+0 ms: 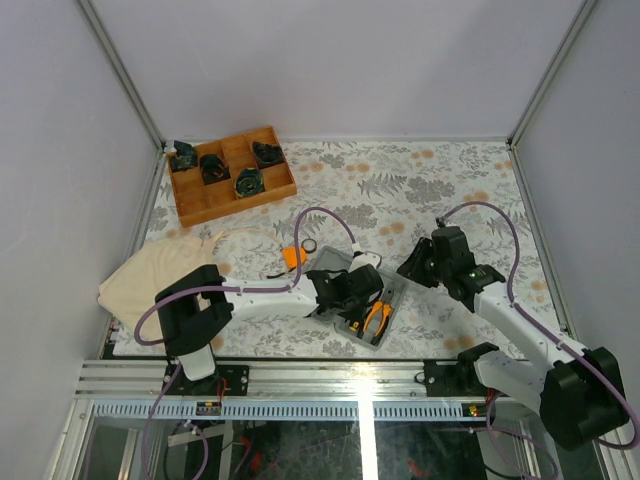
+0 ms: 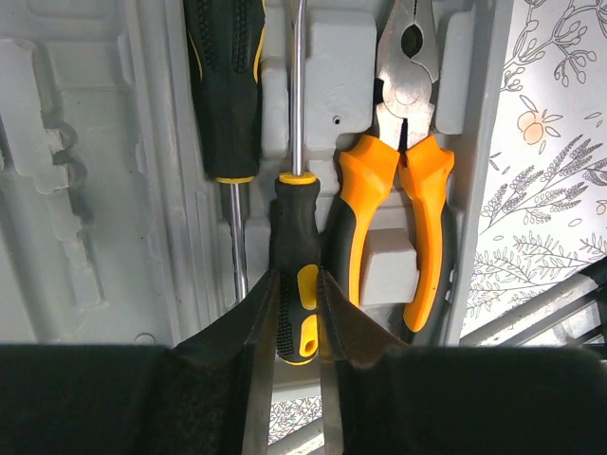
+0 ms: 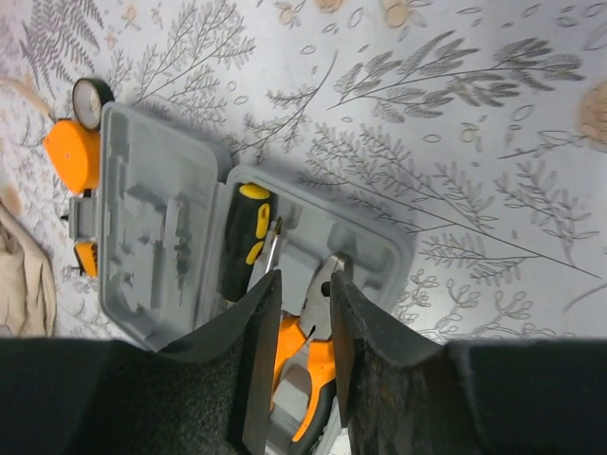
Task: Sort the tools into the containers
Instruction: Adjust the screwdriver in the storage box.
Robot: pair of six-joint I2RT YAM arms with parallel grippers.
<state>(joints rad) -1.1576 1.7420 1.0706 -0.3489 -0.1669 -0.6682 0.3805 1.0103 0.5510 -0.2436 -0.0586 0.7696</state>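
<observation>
The grey case (image 1: 345, 322) lies open near the table's front, between the arms. In its right half lie orange-handled pliers (image 2: 398, 190) and two black-and-yellow screwdrivers, one (image 2: 226, 85) in its slot. My left gripper (image 2: 298, 284) is slightly open at the handle of the other screwdriver (image 2: 294, 218), whose shaft points away along the case. My right gripper (image 3: 303, 280) hovers open above the case (image 3: 161, 209), with the pliers (image 3: 296, 349) showing below its gap. An orange tape measure (image 3: 74, 156), a small black ring (image 3: 92, 100) and a stubby yellow-black bit (image 3: 85, 258) lie on the table beside the case.
A brown wooden divided tray (image 1: 232, 175) with black parts stands at the back left. A beige cloth bag (image 1: 160, 270) lies at the left, by the left arm. Purple cables loop over both arms. Grey walls close in the table on three sides.
</observation>
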